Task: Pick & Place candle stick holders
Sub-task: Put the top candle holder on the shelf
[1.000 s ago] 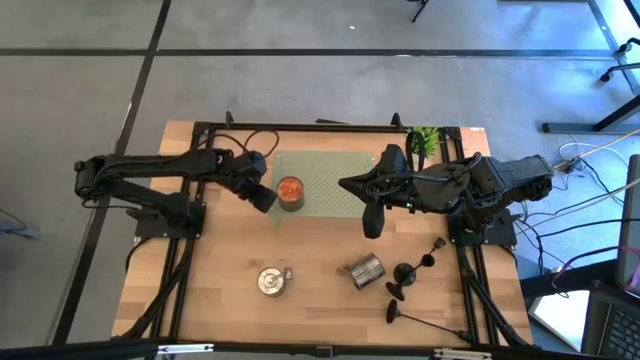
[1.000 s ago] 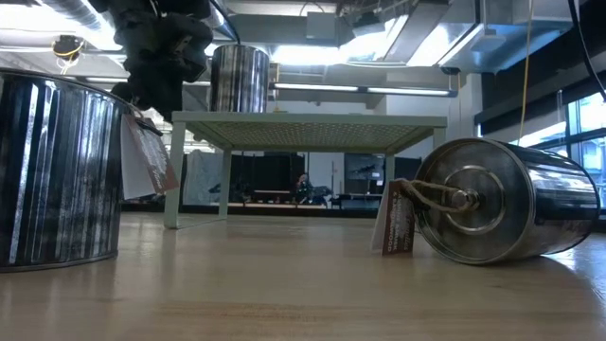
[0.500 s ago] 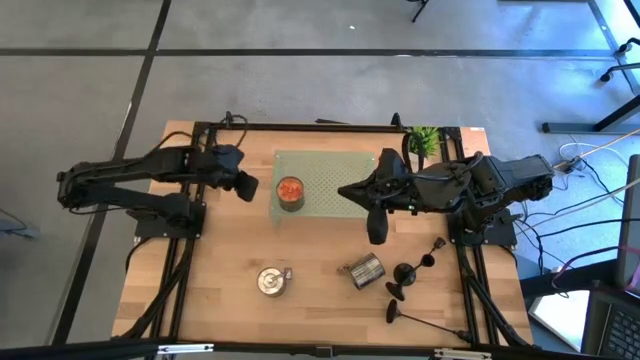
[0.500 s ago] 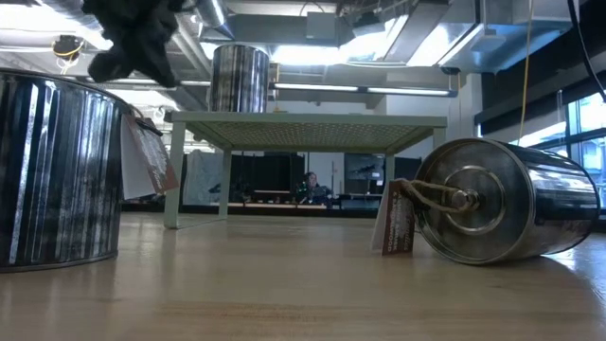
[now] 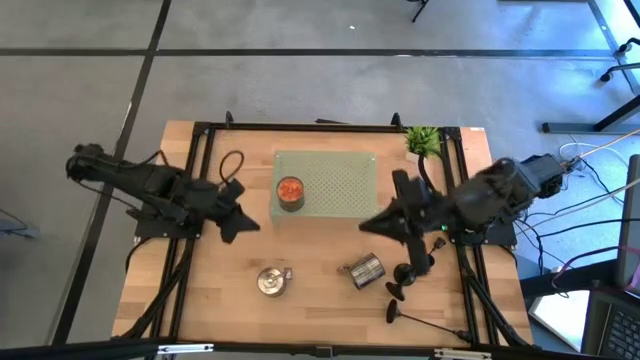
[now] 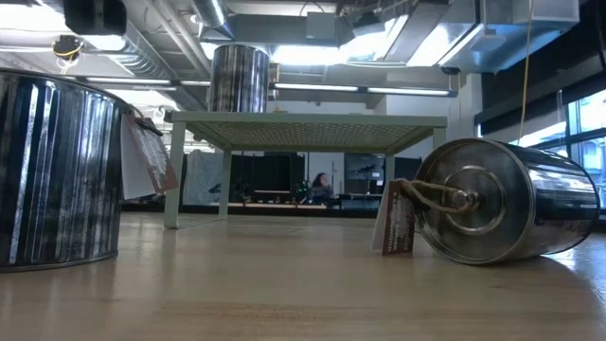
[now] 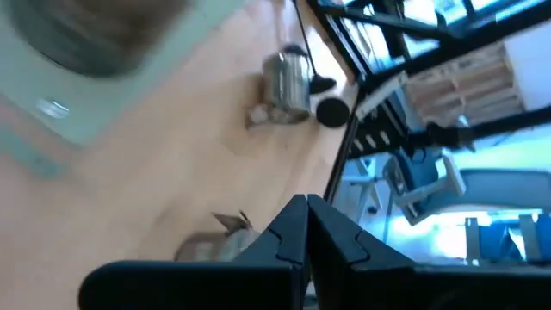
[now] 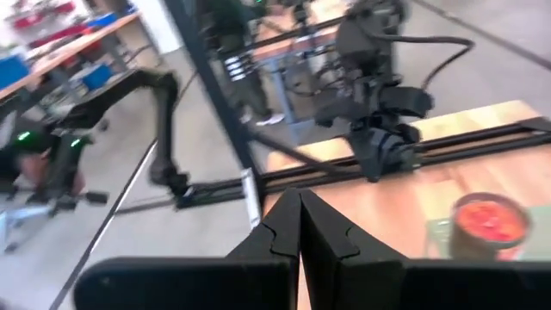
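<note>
Candle stick holders (image 5: 412, 272) clustered at near-right corner of table (image 5: 220, 270), lying tipped; three expected, only partly separable. One (image 5: 425, 320) flat near front edge, stem long axis running left-right, round base at left end, stem pointing right. Two more between that one and right gripper (image 5: 419, 272): flared bases visible, one stem partly hidden under arm, axis roughly diagonal; exact pointing hard to tell.

Right gripper fingers pressed together, nothing between them per right wrist view (image 8: 297, 226); hanging over the holder cluster in high view, well above holders, not touching them. Left gripper (image 5: 240, 222) fingers also closed tight, empty, seen meeting in left wrist view (image 7: 307, 231); sitting over bare wood left of green rack (image 5: 345, 185), apart from everything.

High view only: holders, both arms, orange-topped can (image 5: 290, 191) standing on left part of green rack, upright silver can (image 5: 271, 281) front centre, tipped silver can (image 5: 364, 269) just left of holders, green plant (image 5: 423, 139) at far right corner.

Low view: no holders, no grippers; upright can (image 6: 57, 170) at left, tipped can (image 6: 497, 201) with tag at right, rack (image 6: 303, 128) behind with can on top, person seated far back in room.

Left wrist view: tipped can (image 7: 287, 79) with dark holder base (image 7: 333, 111) beside it, blurred. Right wrist view: orange can (image 8: 486, 222), left arm across table.
</note>
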`<act>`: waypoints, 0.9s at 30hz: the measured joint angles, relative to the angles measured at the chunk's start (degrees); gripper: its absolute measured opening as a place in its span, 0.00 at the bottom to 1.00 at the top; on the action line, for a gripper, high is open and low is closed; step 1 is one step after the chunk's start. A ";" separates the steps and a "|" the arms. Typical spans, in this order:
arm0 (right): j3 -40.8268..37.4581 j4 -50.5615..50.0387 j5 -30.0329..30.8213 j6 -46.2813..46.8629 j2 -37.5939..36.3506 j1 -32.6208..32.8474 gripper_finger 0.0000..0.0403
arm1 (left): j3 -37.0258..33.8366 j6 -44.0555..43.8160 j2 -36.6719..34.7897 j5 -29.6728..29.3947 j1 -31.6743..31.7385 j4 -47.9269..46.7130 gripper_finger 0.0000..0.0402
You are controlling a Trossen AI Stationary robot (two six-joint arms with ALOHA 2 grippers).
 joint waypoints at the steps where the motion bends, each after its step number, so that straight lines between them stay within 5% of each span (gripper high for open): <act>1: 0.00 -0.06 -0.08 -0.16 0.00 0.86 0.01 | 0.00 -0.85 1.01 -1.09 -1.97 0.61 0.00; 9: 0.00 -0.02 3.68 1.22 0.00 6.14 0.01 | 0.00 -8.49 11.79 -10.57 -14.81 4.05 0.00; 18: 0.00 -4.64 5.47 4.59 0.00 11.10 0.01 | 4.98 -0.31 24.17 -25.41 -22.03 18.08 0.00; 27: 0.00 -24.88 17.41 26.27 0.04 16.77 0.01 | 11.02 2.13 33.90 -28.93 -21.53 22.52 0.00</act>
